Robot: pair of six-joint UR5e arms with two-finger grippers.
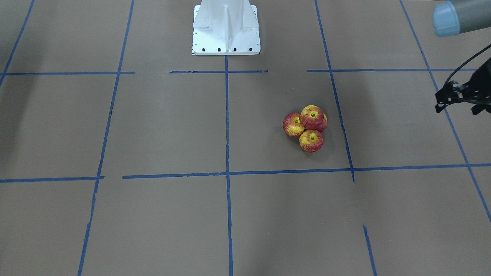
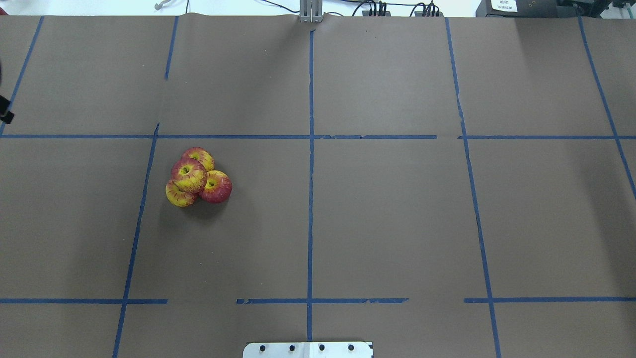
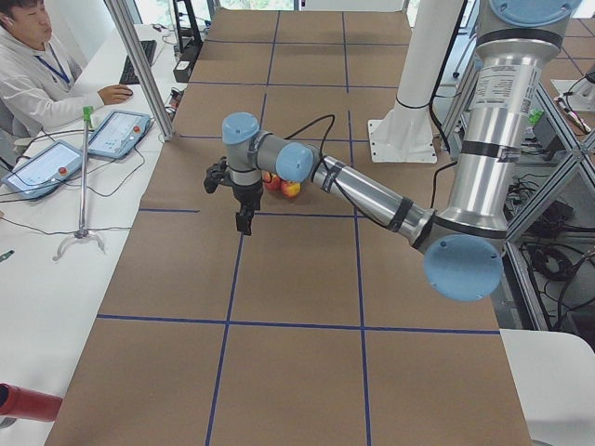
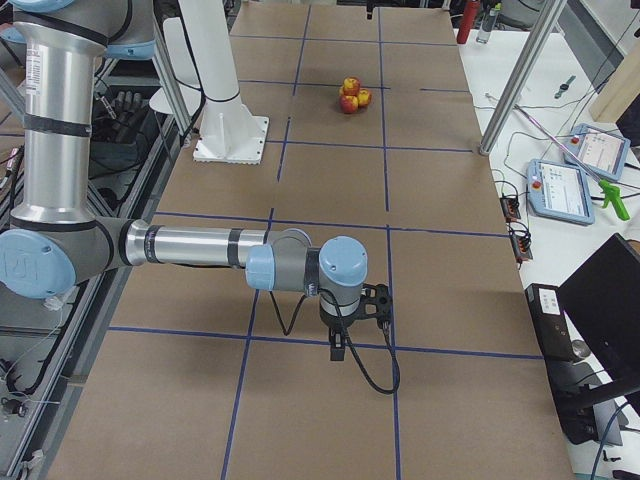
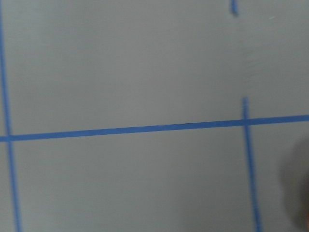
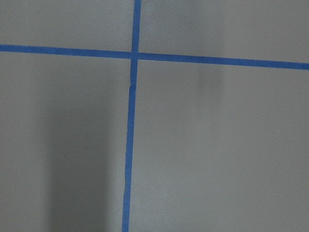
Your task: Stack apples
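Observation:
Four red-and-yellow apples sit in one tight cluster on the brown table. Three are on the table and one apple (image 1: 311, 117) rests on top of them, also seen in the overhead view (image 2: 188, 175). The cluster shows small in the exterior left view (image 3: 282, 184) and the exterior right view (image 4: 351, 95). My left gripper (image 1: 478, 109) hangs at the table's end, well away from the apples; only its edge shows, and it is open. My right gripper (image 4: 340, 342) hangs over bare table far from them; it is open. Both wrist views show table and blue tape, the left one also a sliver of apple at its right edge.
The white robot base (image 1: 226, 27) stands at the table's robot-side edge. Blue tape lines grid the table. A metal post (image 3: 139, 65), tablets (image 3: 116, 133) and a seated operator (image 3: 37, 70) are along the operators' side.

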